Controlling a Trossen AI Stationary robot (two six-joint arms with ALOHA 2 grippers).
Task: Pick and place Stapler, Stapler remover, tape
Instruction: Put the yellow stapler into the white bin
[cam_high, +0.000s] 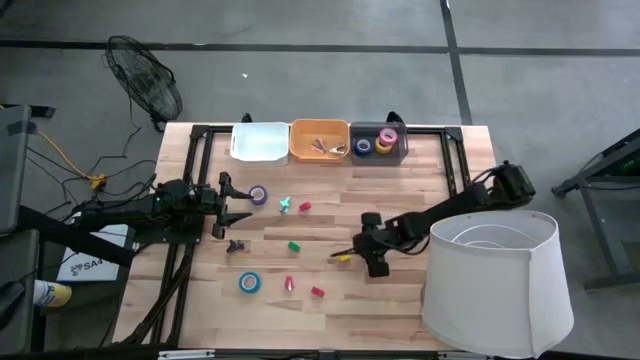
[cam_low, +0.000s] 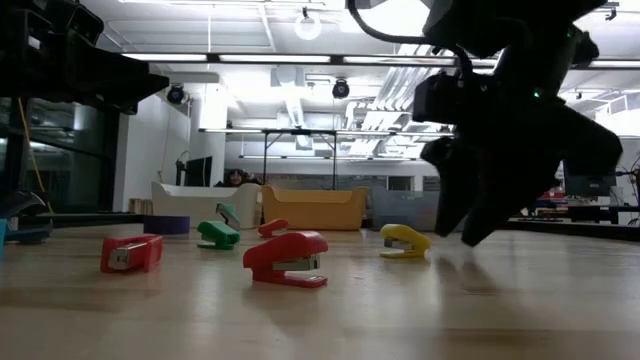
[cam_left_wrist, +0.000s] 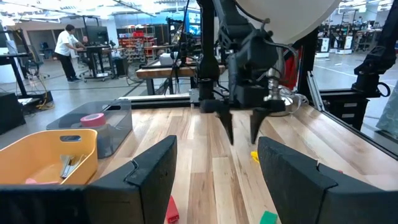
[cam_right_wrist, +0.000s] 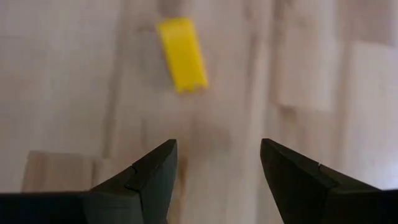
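My right gripper (cam_high: 352, 247) hangs open just above the table, fingers pointing down, beside a small yellow stapler (cam_high: 343, 258). In the right wrist view the yellow stapler (cam_right_wrist: 181, 55) lies on the wood ahead of the open fingers, not between them. The low view shows the right gripper (cam_low: 470, 225) just right of the yellow stapler (cam_low: 404, 240). My left gripper (cam_high: 243, 204) waits open at the table's left, close to a purple tape roll (cam_high: 258, 195). A blue tape roll (cam_high: 248, 283) lies near the front, and a teal stapler remover (cam_high: 285, 204) near the middle.
Three bins stand along the far edge: white (cam_high: 258, 142), orange (cam_high: 318, 142), and dark (cam_high: 378, 142) holding tape rolls. Green (cam_high: 294, 245) and red staplers (cam_high: 317, 292) are scattered mid-table, and a small black item (cam_high: 237, 245) lies there too. A large white drum-shaped shade (cam_high: 495, 280) covers the near right corner.
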